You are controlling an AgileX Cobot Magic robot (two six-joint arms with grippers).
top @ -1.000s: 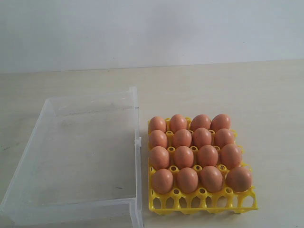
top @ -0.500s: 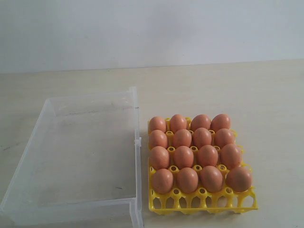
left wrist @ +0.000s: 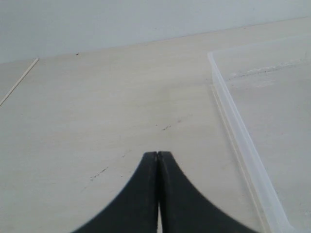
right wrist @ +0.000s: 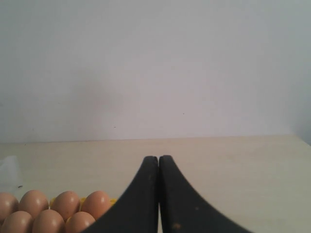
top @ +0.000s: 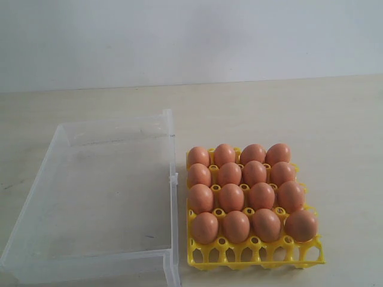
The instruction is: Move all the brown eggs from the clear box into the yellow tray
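Observation:
Several brown eggs (top: 231, 197) fill four rows of cups in the yellow tray (top: 257, 253), whose front row of cups holds nothing. To its left lies the clear box (top: 172, 179) with no egg inside. Neither arm shows in the exterior view. In the left wrist view my left gripper (left wrist: 158, 154) is shut on nothing, over bare table beside the clear box wall (left wrist: 238, 133). My right gripper (right wrist: 158, 158) is shut too, empty, with some of the brown eggs (right wrist: 66, 204) off to one side of it.
A pale wooden table (top: 287, 113) carries both containers, and a plain white wall (top: 191, 36) stands behind it. A thin seam line (left wrist: 19, 81) crosses the table in the left wrist view.

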